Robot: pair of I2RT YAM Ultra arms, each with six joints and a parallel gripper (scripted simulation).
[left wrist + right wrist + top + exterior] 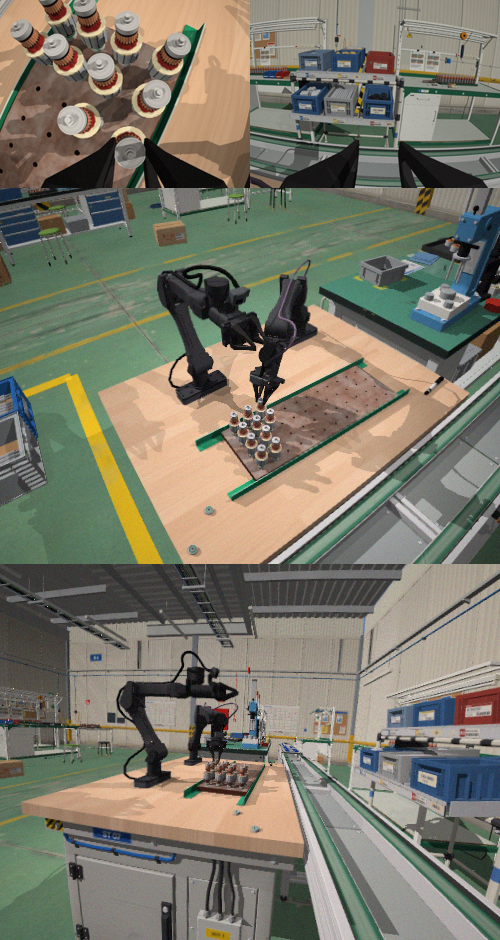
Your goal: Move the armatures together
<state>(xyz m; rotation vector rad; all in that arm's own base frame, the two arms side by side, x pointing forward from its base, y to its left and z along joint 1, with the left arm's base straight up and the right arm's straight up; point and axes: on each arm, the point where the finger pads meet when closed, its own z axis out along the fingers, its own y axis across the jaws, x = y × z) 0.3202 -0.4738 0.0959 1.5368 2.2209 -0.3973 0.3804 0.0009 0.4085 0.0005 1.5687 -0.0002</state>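
Note:
The board (320, 423) (56, 150) has two full rows of four armatures at one end, all commutator up; one (261, 455) (169, 57) stands at the corner. In the third row an armature (270, 417) (79, 120) stands commutator up, beside two empty holes. My left gripper (261, 400) (129, 144) is shut on an armature (130, 156), held commutator up at the same row's rail-side end. Its lower end is hidden, so I cannot tell if it sits in a hole. My right gripper (236, 693) (378, 147) is open and empty, high above the table.
Green rails (285, 459) (173, 97) run along both long sides of the board. Two small round parts (209, 510) (193, 549) lie on the table near one end. A dark pen-like tool (434, 385) lies at the opposite end. A conveyor (430, 488) runs beside the table.

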